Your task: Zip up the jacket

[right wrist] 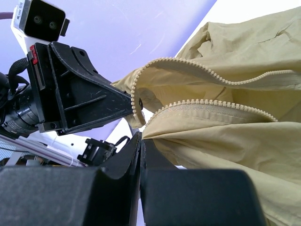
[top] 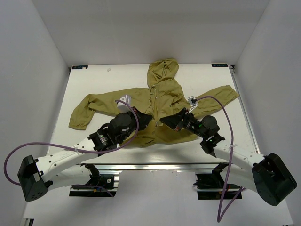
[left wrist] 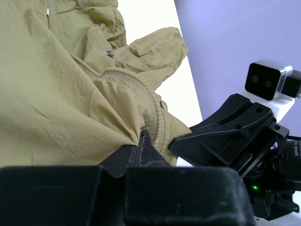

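Olive fabric of the jacket is lying spread on the tabletop, hood at the far end, hem nearest the arms. The left hand is pinching the hem corner of the left front panel, closed on the cloth. The right hand is gripping the right panel's lower edge in the same way. Both are sitting just beside each other at the near end of the zipper, whose two rows of teeth are lying apart. Its long axis is running from the hands away toward the hood, so closing it is, by my judgement, calling for travel along that line.
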Controlling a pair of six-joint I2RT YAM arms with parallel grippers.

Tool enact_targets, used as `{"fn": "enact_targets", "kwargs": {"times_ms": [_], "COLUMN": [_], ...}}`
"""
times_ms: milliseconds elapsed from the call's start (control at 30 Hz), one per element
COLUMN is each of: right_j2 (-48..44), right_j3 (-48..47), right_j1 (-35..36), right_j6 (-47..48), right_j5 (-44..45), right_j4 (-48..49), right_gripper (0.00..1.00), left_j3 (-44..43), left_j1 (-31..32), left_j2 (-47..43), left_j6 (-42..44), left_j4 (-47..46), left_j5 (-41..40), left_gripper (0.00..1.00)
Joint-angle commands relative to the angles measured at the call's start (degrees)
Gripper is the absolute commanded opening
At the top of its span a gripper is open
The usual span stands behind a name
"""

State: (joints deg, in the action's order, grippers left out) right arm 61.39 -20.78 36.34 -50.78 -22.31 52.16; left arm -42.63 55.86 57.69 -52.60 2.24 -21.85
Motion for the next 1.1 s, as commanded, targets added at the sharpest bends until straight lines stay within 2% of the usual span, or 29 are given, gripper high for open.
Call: {"fn": "enact_targets", "kwargs": {"times_ms": [0, 733, 1067], "right_j2": [0.9, 2.7, 3.9], "right_j3": [-1.0, -2.5, -2.4], "right_j1": [-0.6, -1.5, -1.5], "right_j6": [1.0, -0.4, -1.5], "right_j5": [-0.5, -2.4, -3.9], "right_j4": [5.8, 6.2, 8.5], "right_gripper": [0.00, 0.00, 0.00], "left_j3": [-0.1, 1.2, 1.3], "left_j1": [0.1, 0.1, 0.1], "left_j2": [-0.9, -0.5, -1.1], "left_j6": [-0.2, 0.2, 0.2], "left_j4": [0.0, -0.7, 1.3], "left_j5": [0.1, 2.2, 0.6], "left_gripper": [0.00, 0.00, 0.00]}}
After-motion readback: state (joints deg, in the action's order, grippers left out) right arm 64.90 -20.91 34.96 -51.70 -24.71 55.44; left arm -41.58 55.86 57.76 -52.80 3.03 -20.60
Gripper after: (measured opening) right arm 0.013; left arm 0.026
